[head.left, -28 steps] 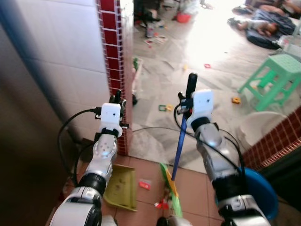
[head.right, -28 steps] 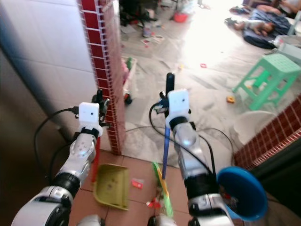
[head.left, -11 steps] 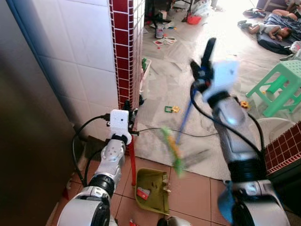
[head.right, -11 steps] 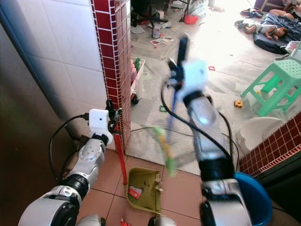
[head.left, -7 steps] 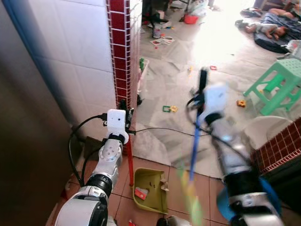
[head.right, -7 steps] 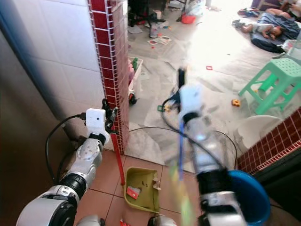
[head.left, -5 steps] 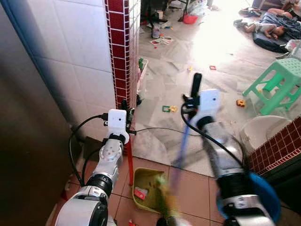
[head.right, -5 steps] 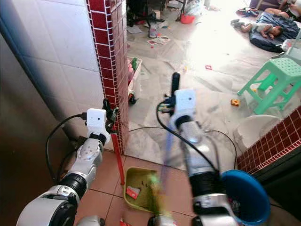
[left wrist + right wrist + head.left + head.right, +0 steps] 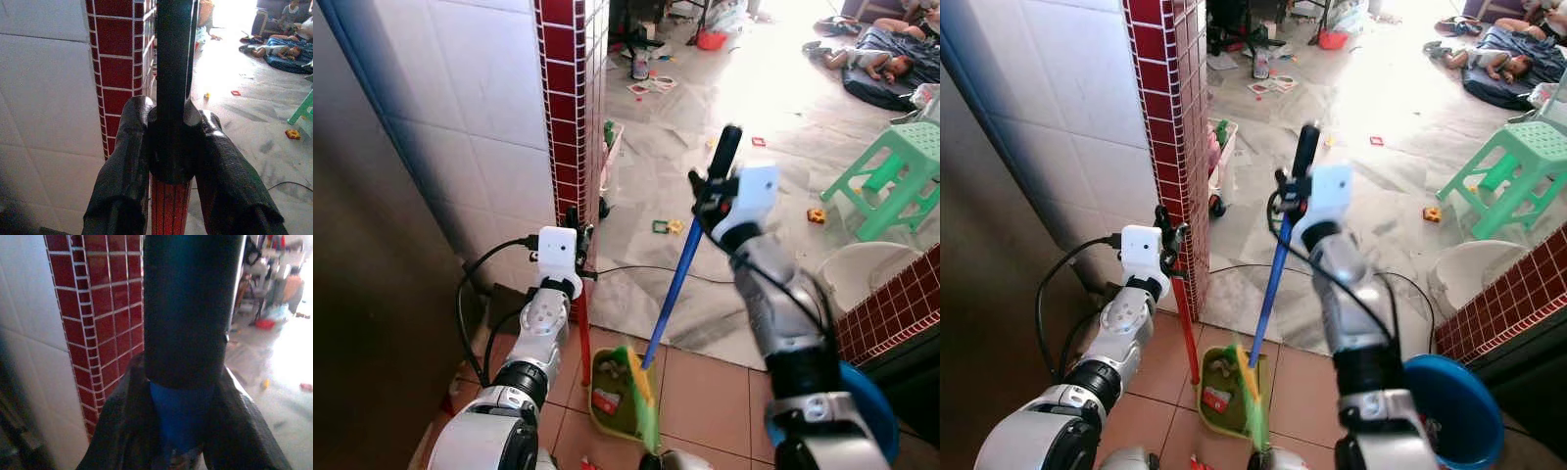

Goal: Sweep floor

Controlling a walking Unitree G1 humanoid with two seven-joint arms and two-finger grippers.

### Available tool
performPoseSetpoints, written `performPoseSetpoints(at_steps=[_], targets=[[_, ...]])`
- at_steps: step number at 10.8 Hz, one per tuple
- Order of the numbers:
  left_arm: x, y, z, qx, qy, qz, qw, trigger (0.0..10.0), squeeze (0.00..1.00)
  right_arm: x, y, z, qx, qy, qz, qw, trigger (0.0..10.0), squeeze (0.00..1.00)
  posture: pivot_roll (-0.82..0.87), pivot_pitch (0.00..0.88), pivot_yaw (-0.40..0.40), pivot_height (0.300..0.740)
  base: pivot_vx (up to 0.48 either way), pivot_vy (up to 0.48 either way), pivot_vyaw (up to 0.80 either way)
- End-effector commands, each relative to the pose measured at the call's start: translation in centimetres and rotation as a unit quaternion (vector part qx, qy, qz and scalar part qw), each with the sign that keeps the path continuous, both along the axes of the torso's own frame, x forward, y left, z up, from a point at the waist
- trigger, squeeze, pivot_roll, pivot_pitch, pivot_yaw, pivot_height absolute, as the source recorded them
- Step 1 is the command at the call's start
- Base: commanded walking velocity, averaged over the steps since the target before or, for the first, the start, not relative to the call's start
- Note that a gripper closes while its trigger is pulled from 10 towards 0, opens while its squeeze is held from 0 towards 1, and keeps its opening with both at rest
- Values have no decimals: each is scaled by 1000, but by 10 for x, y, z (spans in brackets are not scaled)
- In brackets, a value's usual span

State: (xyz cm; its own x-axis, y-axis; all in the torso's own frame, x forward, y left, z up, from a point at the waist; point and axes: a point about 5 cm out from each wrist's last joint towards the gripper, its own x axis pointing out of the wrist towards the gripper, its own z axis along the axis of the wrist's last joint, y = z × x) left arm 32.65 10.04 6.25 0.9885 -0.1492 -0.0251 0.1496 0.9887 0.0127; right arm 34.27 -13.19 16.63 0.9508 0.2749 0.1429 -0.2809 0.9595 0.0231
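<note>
My left gripper (image 9: 571,221) is shut on the black grip of the dustpan's red handle (image 9: 168,208), close to the red-tiled pillar. The olive-green dustpan (image 9: 607,384) lies on the terracotta floor below it, with a red scrap (image 9: 604,401) and small bits inside. My right gripper (image 9: 709,192) is shut on the broom just under its black top grip (image 9: 190,308). The blue broom handle (image 9: 674,292) slants down toward me. Its green bristles (image 9: 642,396) rest at the dustpan's mouth.
A red-tiled pillar (image 9: 570,98) and white tiled wall stand at left. A black cable (image 9: 636,268) crosses the grey floor. A green stool (image 9: 886,174), white basin (image 9: 862,274), low red-tiled wall and blue bucket (image 9: 867,401) are at right. Toys litter the far floor, where a person (image 9: 871,61) lies.
The broom was raised with its bristles in the air ahead. It has swung down and back, and the bristles now sit at the dustpan. The left arm has held still.
</note>
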Motion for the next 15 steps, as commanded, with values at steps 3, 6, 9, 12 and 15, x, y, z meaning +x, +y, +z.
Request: performPoseSetpoints(at_steps=[3, 6, 9, 12, 15], targets=[[8, 2, 18, 9, -39, 0, 999, 10000, 0, -1, -15, 25, -82, -98, -39, 991, 10000, 0, -32, 0, -65, 740, 0, 0, 0], [4, 7, 43, -14, -102, -1, 995, 10000, 0, -9, -18, 11, -79, -88, -63, 991, 10000, 0, -20, 0, -62, 740, 0, 0, 0], [-2, 13, 69, -35, -140, -10, 989, 10000, 0, -9, -23, 3, -95, -81, -90, 988, 10000, 0, -11, 0, -68, 740, 0, 0, 0], [-14, 10, 75, -23, -130, -30, 991, 10000, 0, -7, -28, -1, -101, -74, -102, 987, 10000, 0, -7, 0, -64, 740, 0, 0, -477], [-18, 9, 78, -30, -121, -37, 992, 10000, 0, -6, -28, -4, -99, -67, -104, 987, 10000, 0, -9, 0, -67, 740, 0, 0, 0]])
